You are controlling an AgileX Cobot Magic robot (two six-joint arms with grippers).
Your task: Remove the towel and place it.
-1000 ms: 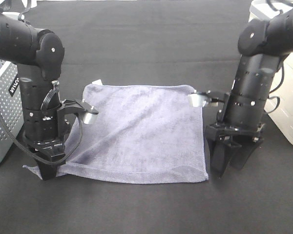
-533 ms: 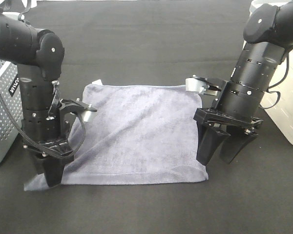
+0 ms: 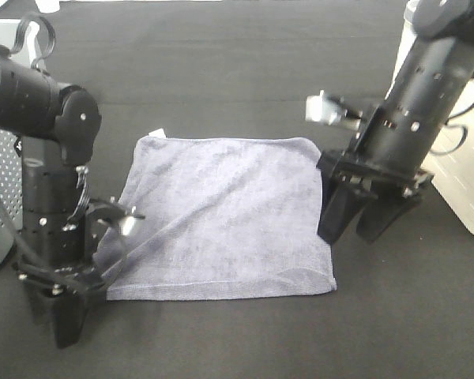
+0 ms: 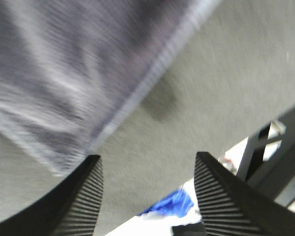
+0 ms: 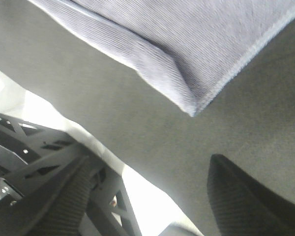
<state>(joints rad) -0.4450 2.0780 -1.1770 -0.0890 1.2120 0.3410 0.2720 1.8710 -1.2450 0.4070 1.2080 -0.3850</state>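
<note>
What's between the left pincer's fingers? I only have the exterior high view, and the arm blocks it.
Observer: Nothing. The left wrist view shows the left pincer open over bare table. The towel lies ahead of its fingertips, not between them.
Operator: Right side gripping?
Observer: No. The right pincer is open, with only table between its fingers.
Operator: Towel corner flat there?
Observer: Not quite. The right wrist view shows a small fold running into the corner.
</note>
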